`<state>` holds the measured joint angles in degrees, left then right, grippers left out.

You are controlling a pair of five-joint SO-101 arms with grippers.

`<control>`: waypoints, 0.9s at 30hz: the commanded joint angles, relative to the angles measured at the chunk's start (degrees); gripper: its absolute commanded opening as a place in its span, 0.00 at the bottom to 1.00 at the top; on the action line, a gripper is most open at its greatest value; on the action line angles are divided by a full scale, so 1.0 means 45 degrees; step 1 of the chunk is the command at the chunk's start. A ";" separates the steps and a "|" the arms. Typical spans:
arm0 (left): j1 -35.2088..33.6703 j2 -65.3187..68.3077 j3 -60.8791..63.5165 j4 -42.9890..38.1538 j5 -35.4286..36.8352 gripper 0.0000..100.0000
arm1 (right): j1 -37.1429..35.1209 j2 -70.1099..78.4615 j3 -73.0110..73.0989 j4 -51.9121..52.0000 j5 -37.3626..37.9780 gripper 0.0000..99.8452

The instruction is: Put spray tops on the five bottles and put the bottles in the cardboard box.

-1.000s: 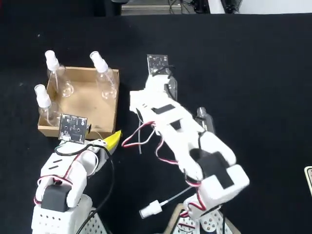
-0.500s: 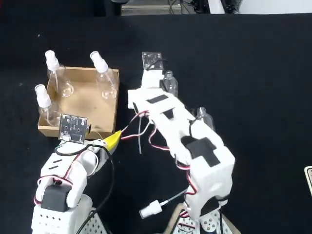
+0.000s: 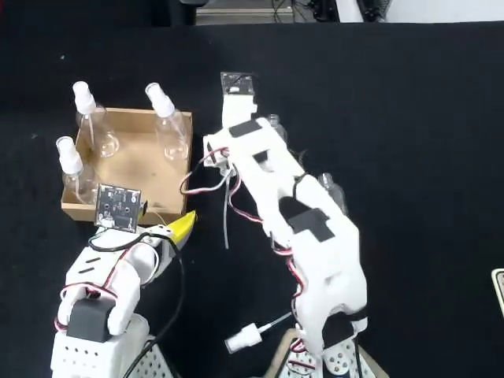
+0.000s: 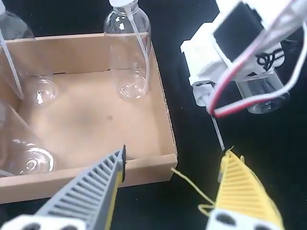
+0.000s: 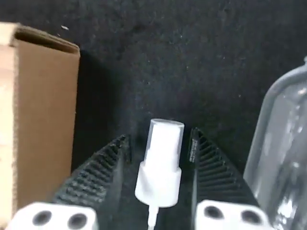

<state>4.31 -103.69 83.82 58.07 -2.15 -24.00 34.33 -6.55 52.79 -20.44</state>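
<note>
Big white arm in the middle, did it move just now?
Yes. The right arm lowered its gripper to the table and turned it beside the cardboard box.

Table (image 3: 425,157) under black cloth, running across high view from 9 to 3 o'clock. Pale lint specks scattered on cloth. Light even and diffuse. Beyond far table edge at 12 o'clock: grey strip (image 3: 236,14), floor or shelf, cannot tell which. Dark cables (image 3: 315,9) tangled just beside it. At 1 o'clock, bright white surface (image 3: 441,9), kind unclear. At 4 o'clock, pale flat object (image 3: 498,285) on cloth, cut by frame edge.
</note>
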 commanded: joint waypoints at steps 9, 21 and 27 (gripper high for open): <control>-0.0049 -0.0020 -0.0127 0.0098 -0.0098 0.30 | 0.0234 0.0518 -0.1944 0.3243 0.0020 0.01; -0.0049 -0.0020 -0.0107 0.0098 -0.0098 0.30 | 0.1524 -0.7355 0.0303 0.5978 0.1661 0.01; 0.0068 -0.0020 -0.0107 0.0098 -0.0098 0.30 | 0.4845 -1.1731 0.1788 0.6857 0.3888 0.01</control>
<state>4.31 -103.69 83.82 58.07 -2.15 -10.46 -7.69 -0.40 82.59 -7.60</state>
